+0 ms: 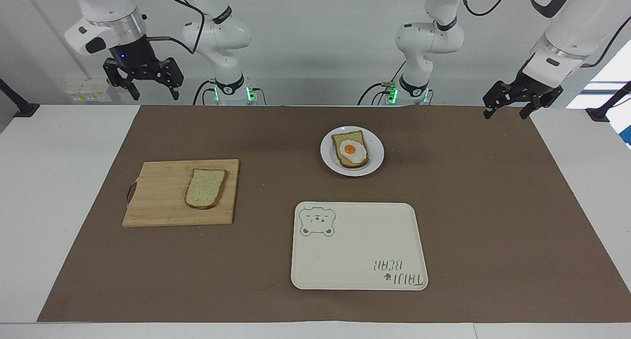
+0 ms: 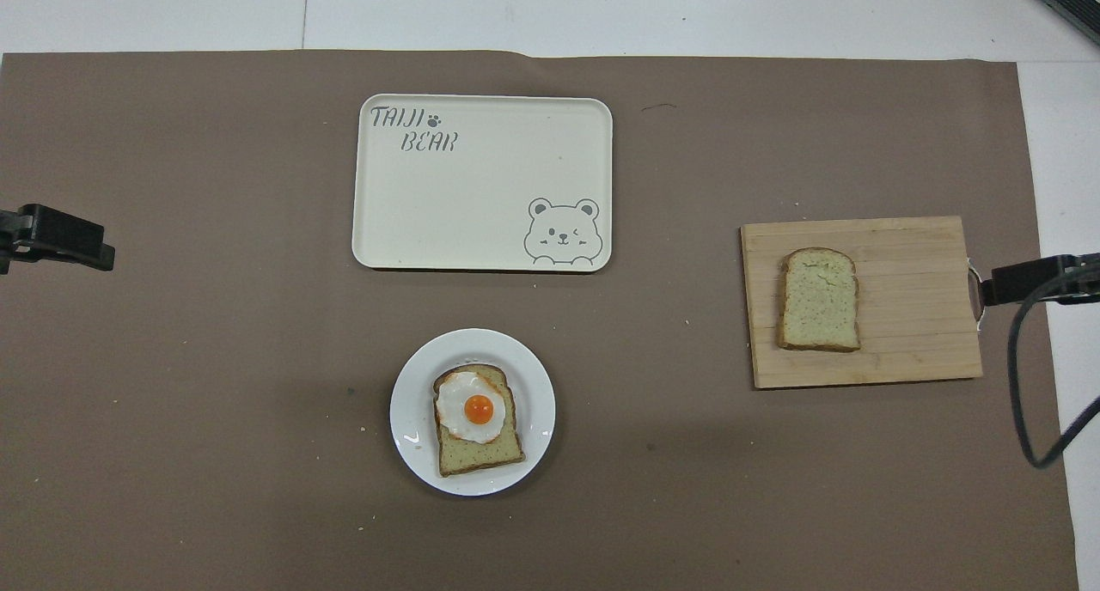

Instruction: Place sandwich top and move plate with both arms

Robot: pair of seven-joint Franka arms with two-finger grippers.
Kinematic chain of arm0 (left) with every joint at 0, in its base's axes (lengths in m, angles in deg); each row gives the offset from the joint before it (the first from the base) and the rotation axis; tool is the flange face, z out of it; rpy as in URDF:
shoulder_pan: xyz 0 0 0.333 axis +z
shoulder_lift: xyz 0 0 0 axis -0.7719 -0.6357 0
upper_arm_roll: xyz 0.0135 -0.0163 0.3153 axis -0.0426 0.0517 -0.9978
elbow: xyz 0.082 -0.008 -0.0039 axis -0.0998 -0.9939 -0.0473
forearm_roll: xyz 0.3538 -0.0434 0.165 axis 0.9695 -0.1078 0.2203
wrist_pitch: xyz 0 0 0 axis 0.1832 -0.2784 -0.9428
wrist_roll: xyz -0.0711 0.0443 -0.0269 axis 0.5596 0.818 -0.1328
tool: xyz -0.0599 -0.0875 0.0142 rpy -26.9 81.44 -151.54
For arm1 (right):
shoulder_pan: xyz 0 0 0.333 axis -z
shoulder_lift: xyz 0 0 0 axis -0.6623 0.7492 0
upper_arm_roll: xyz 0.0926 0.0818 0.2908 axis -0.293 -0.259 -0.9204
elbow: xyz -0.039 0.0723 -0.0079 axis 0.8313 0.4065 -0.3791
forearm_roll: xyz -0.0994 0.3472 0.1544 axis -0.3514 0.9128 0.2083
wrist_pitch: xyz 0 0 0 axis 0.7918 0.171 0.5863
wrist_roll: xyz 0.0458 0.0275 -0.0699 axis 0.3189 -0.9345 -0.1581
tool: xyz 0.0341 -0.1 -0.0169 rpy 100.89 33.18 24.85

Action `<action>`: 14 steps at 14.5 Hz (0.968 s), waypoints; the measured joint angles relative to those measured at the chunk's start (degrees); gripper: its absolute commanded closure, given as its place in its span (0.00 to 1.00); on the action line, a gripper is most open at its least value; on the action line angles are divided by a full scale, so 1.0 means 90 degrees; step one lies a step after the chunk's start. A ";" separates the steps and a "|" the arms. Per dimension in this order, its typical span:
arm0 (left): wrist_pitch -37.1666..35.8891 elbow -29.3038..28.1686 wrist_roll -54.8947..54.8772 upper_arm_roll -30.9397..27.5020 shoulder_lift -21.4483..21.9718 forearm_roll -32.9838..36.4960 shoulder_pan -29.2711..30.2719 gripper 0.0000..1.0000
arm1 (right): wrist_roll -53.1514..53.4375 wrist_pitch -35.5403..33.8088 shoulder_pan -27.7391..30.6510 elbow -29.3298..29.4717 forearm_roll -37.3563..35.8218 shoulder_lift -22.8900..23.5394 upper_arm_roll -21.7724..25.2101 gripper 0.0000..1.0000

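The sandwich top (image 1: 205, 188) (image 2: 819, 299), a plain speckled slice with a dark crust, lies flat on a wooden cutting board (image 1: 157, 196) toward the right arm's end of the table. The small white plate (image 1: 377, 154) (image 2: 411, 415) sits near the robots and carries a bread slice with a fried egg (image 1: 351, 151). My right gripper (image 1: 154, 93) hangs open and high over the table's right end, just past the board's handle, well above the board. At the other end my left gripper (image 1: 505, 115) hangs open over the middle of the brown mat's left side. Neither gripper holds anything.
A cream rectangular tray (image 1: 355, 253) with a bear drawing lies farther from the robots than the plate. A brown mat (image 1: 276, 132) covers most of the white table. The board's handle loop (image 1: 131, 191) points toward the right arm's end.
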 measured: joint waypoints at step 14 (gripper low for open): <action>0.0000 0.0000 0.0000 0.0000 0.0000 0.0000 0.0000 0.00 | -0.0873 0.2382 0.0128 -0.0924 0.0636 0.1115 0.0009 0.00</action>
